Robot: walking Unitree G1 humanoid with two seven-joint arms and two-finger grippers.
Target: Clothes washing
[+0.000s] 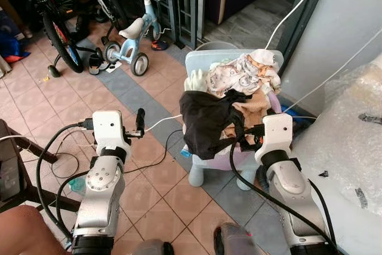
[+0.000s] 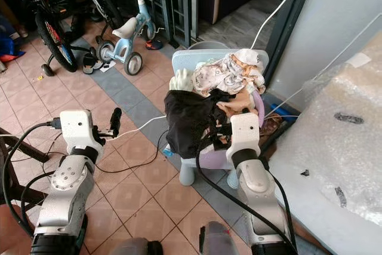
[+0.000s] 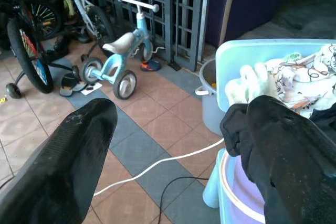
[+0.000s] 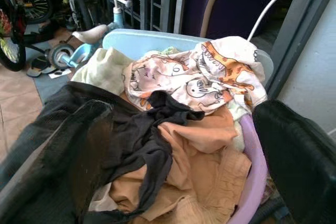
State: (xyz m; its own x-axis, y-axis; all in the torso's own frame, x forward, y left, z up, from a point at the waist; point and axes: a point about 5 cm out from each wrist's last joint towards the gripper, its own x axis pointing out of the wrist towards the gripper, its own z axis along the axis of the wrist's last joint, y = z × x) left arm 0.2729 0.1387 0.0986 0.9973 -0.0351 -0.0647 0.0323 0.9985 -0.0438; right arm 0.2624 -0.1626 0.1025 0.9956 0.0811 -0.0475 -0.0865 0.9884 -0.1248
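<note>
Two arms show in the left eye view: the left end effector [image 1: 140,122] hangs over the tiled floor [image 1: 161,177] with nothing in it, and the right end effector [image 1: 243,135] sits at the laundry pile's 4 o'clock edge; can't tell its fingers here. A black garment [image 1: 206,117] drapes over the lavender basin [image 1: 222,160], which rests on a pale blue stool [image 1: 200,174].

Left wrist view: fingers [image 3: 68,166] spread wide, released, kids' trike [image 3: 118,59] at 11 o'clock.

Right wrist view: fingers [image 4: 299,156] apart, released, either side of the peach cloth [image 4: 194,166], patterned cloth [image 4: 205,77] at 12 o'clock.
</note>
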